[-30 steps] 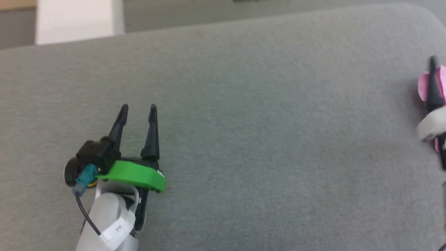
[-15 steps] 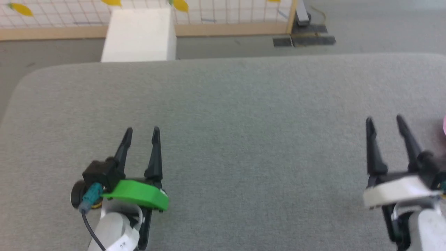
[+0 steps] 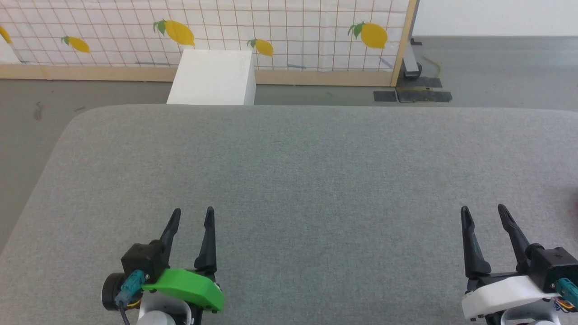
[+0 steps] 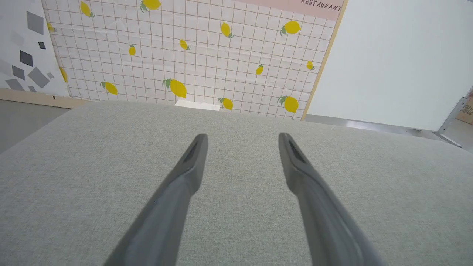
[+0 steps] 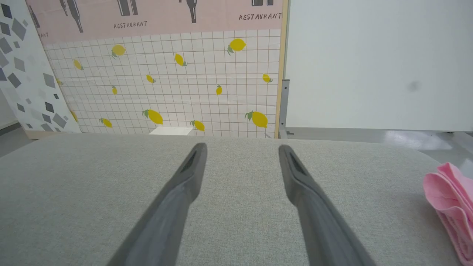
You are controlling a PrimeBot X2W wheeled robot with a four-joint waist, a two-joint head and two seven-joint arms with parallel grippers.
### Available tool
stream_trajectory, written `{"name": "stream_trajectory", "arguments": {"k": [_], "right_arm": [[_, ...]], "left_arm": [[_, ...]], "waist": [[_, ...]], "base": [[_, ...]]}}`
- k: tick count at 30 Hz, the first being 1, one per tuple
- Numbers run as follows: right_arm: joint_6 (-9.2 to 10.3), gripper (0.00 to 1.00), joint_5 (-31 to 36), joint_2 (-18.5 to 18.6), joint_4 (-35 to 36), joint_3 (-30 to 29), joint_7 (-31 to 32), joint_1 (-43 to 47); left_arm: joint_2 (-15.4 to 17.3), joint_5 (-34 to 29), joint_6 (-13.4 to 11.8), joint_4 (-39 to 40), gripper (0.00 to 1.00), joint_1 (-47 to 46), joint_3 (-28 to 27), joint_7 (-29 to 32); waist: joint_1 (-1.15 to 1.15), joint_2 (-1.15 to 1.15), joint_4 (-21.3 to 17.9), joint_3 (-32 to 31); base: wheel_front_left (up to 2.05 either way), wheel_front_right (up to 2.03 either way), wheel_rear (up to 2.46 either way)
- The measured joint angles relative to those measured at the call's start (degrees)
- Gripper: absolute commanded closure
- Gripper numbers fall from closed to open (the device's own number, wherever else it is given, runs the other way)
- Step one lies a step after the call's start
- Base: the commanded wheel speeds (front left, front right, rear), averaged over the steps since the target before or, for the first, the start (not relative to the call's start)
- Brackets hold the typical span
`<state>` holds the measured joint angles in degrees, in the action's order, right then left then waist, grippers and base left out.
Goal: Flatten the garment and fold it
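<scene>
- The left gripper [image 3: 193, 210], with two long dark fingers and a bright green plastic cover [image 3: 189, 289] at its base, hangs low over the near left part of the table; its fingers are spread apart with nothing between them.
- The right gripper [image 3: 482, 208], with the same dark fingers and a white plastic cover [image 3: 501, 300] at its base, sits over the near right part of the table; its fingers are also spread, and only bare cloth shows in the gap.
- Both pairs of fingers point away from the robot toward the far edge of the table.
- The broad table [image 3: 316, 171] is covered in grey woven fabric and has rounded corners.
- The light-pink garment of thin soft fabric [image 5: 449, 199] lies on the grey cloth at the right edge of the right wrist view, off to the right of the right gripper and apart from its fingers. It is bunched in soft layers and cut off by the frame, so its full shape cannot be told.
- Beyond the far table edge a white rectangular box [image 3: 212, 83] stands on the grey floor.
- Behind the box rises a white grid-patterned wall panel printed with yellow lemons [image 3: 293, 31], edged by a pale wooden frame.
</scene>
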<state>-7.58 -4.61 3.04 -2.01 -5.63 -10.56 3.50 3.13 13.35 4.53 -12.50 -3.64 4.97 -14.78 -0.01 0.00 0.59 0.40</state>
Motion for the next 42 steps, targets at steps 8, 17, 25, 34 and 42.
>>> {"name": "stream_trajectory", "arguments": {"k": [8,17,25,34,42], "right_arm": [[0.0,0.0,-0.5,0.0,-0.3,0.2,0.6,0.0],[-0.01,1.0,-0.5,0.0,-0.5,0.2,0.6,0.0],[-0.01,1.0,-0.5,0.0,-0.5,0.2,0.6,0.0],[-0.01,1.0,-0.5,0.0,-0.5,0.3,1.0,0.0],[-0.01,1.0,-0.3,0.0,-0.4,0.6,1.5,0.0]], "left_arm": [[0.0,0.7,-0.6,-0.3,0.0,0.3,0.7,0.0],[0.0,1.9,-0.6,-0.6,1.0,0.3,1.1,0.1],[0.0,1.9,-0.6,-0.6,1.0,0.3,1.2,0.1],[0.0,1.8,-0.6,-0.2,1.0,0.3,1.1,0.7],[0.0,1.2,-0.6,0.5,1.0,0.3,0.8,1.6]], "waist": [[0.0,0.0,0.5,-0.8],[0.0,0.0,0.6,-0.8],[0.0,0.0,0.6,-0.8],[0.0,0.0,0.5,-0.8],[0.0,0.0,0.4,-0.7]], "base": [[0.0,0.0,0.0],[0.0,0.0,0.0],[0.0,0.0,0.0],[0.0,0.0,0.0],[0.0,0.0,0.0]]}}
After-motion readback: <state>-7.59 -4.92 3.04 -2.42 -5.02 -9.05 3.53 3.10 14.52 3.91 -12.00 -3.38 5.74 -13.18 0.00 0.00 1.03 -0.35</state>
